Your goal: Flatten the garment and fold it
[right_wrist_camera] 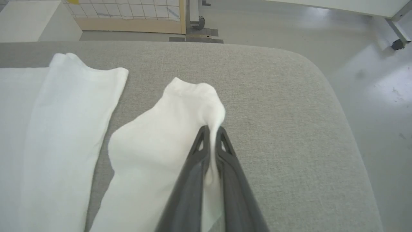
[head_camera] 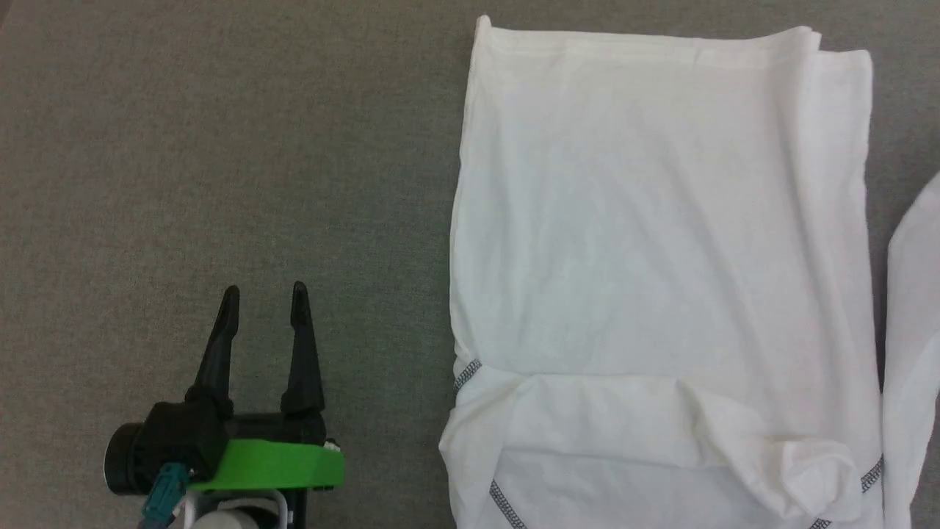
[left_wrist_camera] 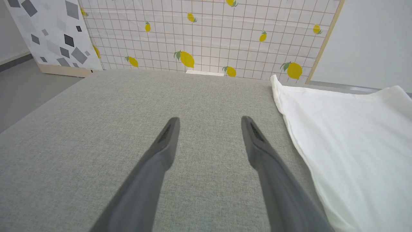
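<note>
**Sleeve pinched by right gripper; left gripper open over bare table**

The garment (head_camera: 661, 220), a thin white shirt, is spread over the right half of the grey fabric-covered table (head_camera: 220, 147). One straight end is turned toward the far edge. Across its near part a folded layer is laid, and short runs of grey zigzag stitching (head_camera: 467, 375) are seen there.

One sleeve (right_wrist_camera: 161, 145) is laid apart from the body, a strip of bare table between them, on the side toward the table's rounded corner. The right gripper (right_wrist_camera: 212, 130) is closed on this sleeve near its end. A thin ridge of white cloth is pinched between the two dark fingers and drawn up from the table.

The left gripper (head_camera: 264, 294) is held over bare table toward the near edge, left of the garment and clear of it. Its fingers are spread wide, and nothing is held between them (left_wrist_camera: 210, 120).

Beyond the far edge a lemon-patterned panel (left_wrist_camera: 209, 32) is stood, and pale floor (right_wrist_camera: 370, 64) is seen past the rounded corner.
</note>
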